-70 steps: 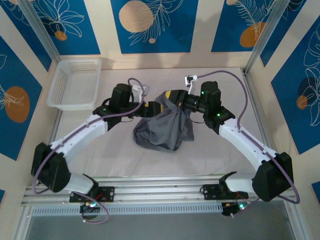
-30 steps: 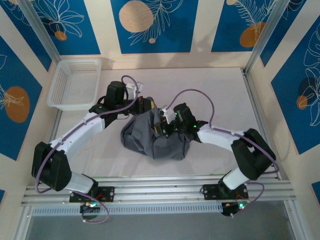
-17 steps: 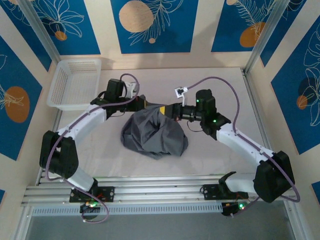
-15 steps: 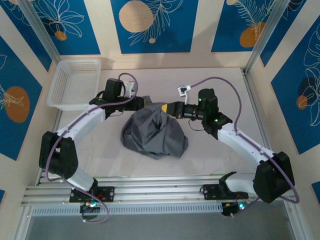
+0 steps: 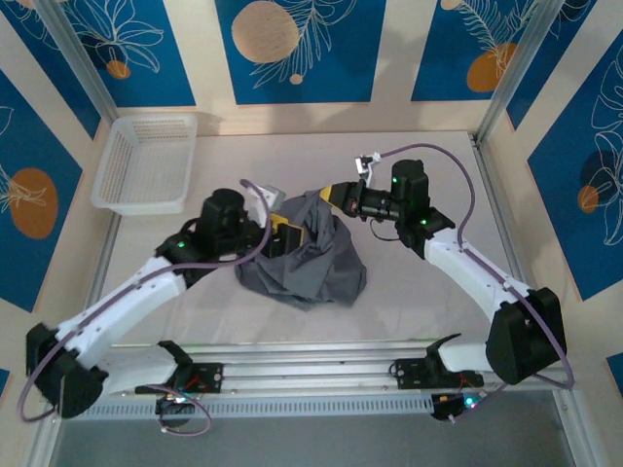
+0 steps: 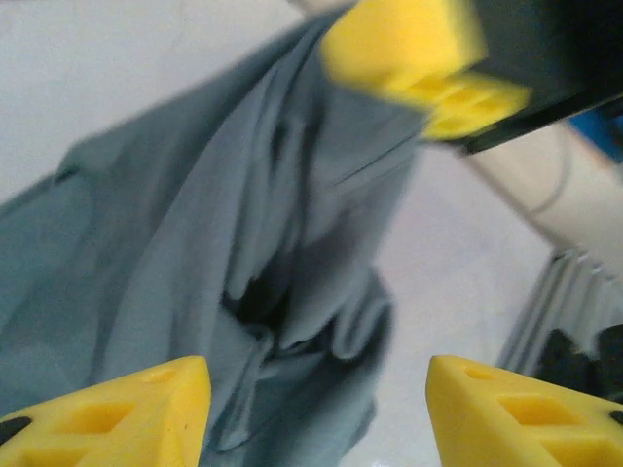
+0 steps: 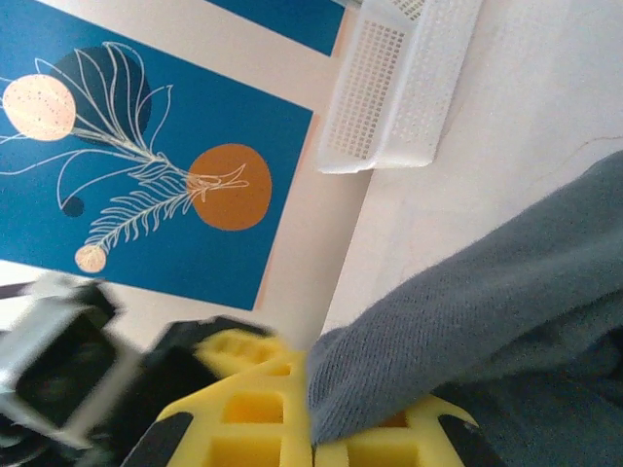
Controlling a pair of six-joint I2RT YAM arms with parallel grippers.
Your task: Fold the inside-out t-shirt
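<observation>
**T-shirt bunched at table centre, pinched at its far top by the right arm**

The slate-grey t-shirt lies in a crumpled mound at the middle of the table, with no flat panel and no clean fold visible. Its far upper edge is pulled up into a peak, and the rest spreads below onto the table surface.

The right gripper sits at that peak, on the far right side of the mound. In the right wrist view its yellow fingers are closed together with a fold of grey cloth clamped between them. The cloth runs off to the right from the pinch.

The left gripper is over the left part of the mound. In the left wrist view its two yellow fingertips stand wide apart with nothing between them. Past them the cloth hangs in long vertical folds from the other arm's yellow finger. Whether the left fingers touch the cloth cannot be told.

A white mesh basket stands at the far left corner of the table, well apart from the t-shirt.
</observation>
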